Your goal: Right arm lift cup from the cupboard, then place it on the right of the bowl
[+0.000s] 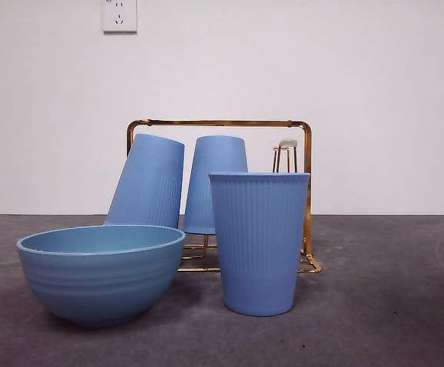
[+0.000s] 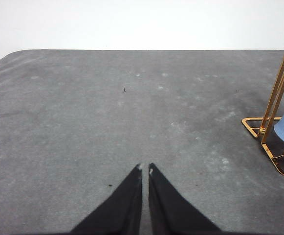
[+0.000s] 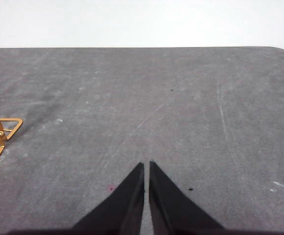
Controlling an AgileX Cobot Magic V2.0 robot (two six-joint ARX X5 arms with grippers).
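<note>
status: we judged task done | cup [image 1: 259, 243] stood upright on tabletop just right of bowl [image 1: 99, 271], off cupboard [image 1: 307, 191] | two other cups [image 1: 149, 182] stayed racked | right gripper [image 3: 146, 165] clenched, empty, over bare mat | left gripper [image 2: 145, 168] clenched, idle

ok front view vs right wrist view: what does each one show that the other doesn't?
Front only: the bowl, an upright cup on the table beside it, two inverted cups on the rack, wall sockets. Right wrist only: the right gripper, jaws together over bare mat, holding nothing. Both: the gold rack (only a base corner in the wrist view) and the grey mat.
</note>
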